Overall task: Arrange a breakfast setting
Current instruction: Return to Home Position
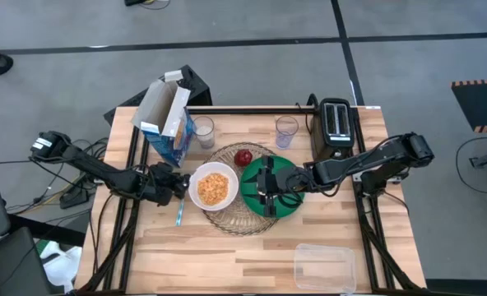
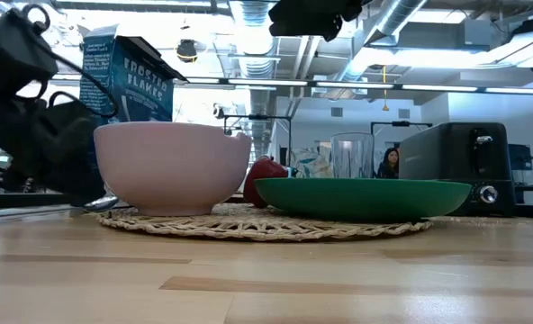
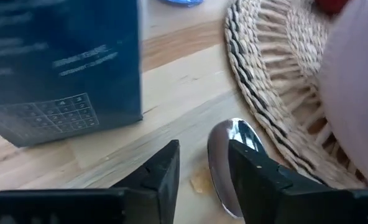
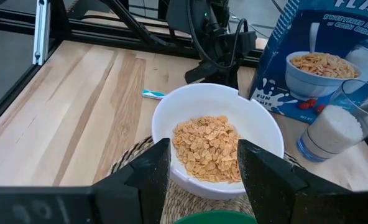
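A white bowl point(image 1: 213, 187) of cereal flakes and a green plate point(image 1: 286, 205) sit on the round wicker mat point(image 1: 235, 220). A small red apple point(image 1: 243, 157) rests on the mat's far part. The blue-and-white cereal box point(image 1: 168, 122) stands open at the far left, with a glass of milk point(image 1: 203, 131) beside it and an empty glass point(image 1: 286, 130) by the toaster. My left gripper point(image 3: 202, 177) is open, low at the table left of the bowl, over the spoon's bowl end point(image 3: 229, 152). The spoon point(image 1: 178, 214) lies flat on the table. My right gripper point(image 4: 202, 168) is open and empty above the green plate. I see no bagel. My left gripper's open fingers stand about the spoon's bowl end point(image 3: 224, 168), which lies on the table close to one finger point(image 3: 252, 174). I cannot tell whether that finger touches it.
A black toaster point(image 1: 336, 125) stands at the far right. A clear plastic tub point(image 1: 324, 267) sits at the near right. A loose cereal flake point(image 3: 201, 180) lies on the table by the spoon. Bare wood shows along the near edge point(image 1: 227, 263).
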Action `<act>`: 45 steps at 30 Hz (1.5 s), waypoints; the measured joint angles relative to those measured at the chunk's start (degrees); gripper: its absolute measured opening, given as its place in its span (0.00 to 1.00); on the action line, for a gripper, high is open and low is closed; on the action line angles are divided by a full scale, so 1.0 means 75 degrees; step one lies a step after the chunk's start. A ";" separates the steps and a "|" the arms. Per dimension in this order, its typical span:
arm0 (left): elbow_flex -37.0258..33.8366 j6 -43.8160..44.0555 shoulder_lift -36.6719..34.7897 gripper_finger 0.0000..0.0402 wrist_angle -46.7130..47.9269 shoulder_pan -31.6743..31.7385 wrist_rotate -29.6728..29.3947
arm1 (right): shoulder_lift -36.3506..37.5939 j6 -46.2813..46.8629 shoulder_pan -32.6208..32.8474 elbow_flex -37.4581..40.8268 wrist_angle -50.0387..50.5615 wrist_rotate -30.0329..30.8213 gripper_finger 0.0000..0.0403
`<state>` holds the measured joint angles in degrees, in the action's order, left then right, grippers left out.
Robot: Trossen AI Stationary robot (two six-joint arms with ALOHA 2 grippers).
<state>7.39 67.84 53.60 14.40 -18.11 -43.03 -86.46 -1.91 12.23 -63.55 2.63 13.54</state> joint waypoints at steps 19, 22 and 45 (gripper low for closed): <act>0.3706 -0.3456 -0.0334 0.11 0.3725 -0.1013 0.0874 | 0.0175 0.0052 -0.0018 -0.0008 0.0226 -0.0349 0.45; 0.3275 -0.5174 -0.0774 0.02 0.1972 -0.1225 0.1237 | 0.0273 0.0052 -0.0183 0.0000 0.0324 -0.1121 0.34; 0.0575 -0.8298 -0.3921 0.00 -0.2348 0.1762 0.4693 | 0.3798 0.0507 -0.2144 0.3405 -0.1213 -0.3031 0.13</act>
<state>11.71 5.61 24.20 -3.21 -4.89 -7.83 -57.97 1.89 -3.85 -38.01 -6.46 -9.19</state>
